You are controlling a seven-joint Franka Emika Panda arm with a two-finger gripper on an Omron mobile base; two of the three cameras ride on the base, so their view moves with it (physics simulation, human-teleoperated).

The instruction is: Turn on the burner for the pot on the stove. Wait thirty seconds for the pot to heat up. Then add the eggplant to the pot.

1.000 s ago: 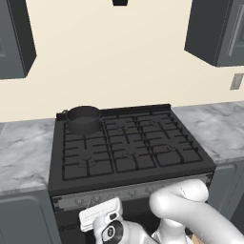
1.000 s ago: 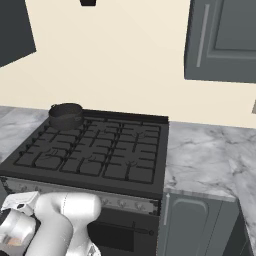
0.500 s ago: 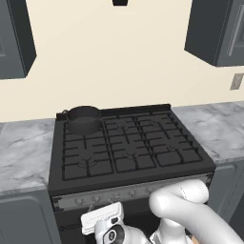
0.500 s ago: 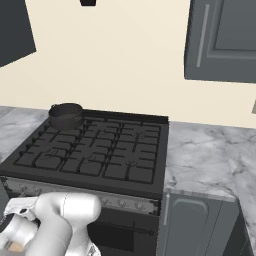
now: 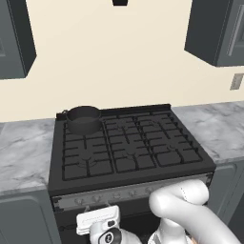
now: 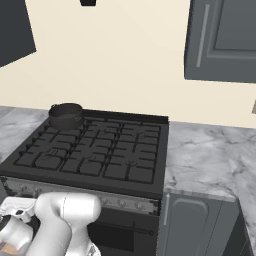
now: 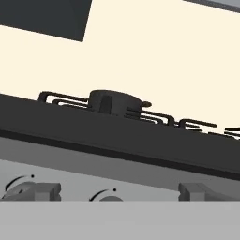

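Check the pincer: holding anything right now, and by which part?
Nothing. The pincer is open and empty in front of the stove's knobs; the pot sits untouched on the back-left burner.

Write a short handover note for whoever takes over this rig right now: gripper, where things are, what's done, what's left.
Gripper: open, empty, low in front of the stove's knob strip, not touching a knob.
Pot: on the back-left burner, viewed from the front.
Eggplant: not seen.
Done: hand brought up to the knobs.
Left: turn the knob for the pot's burner, wait for the pot to heat, then find the eggplant and add it.
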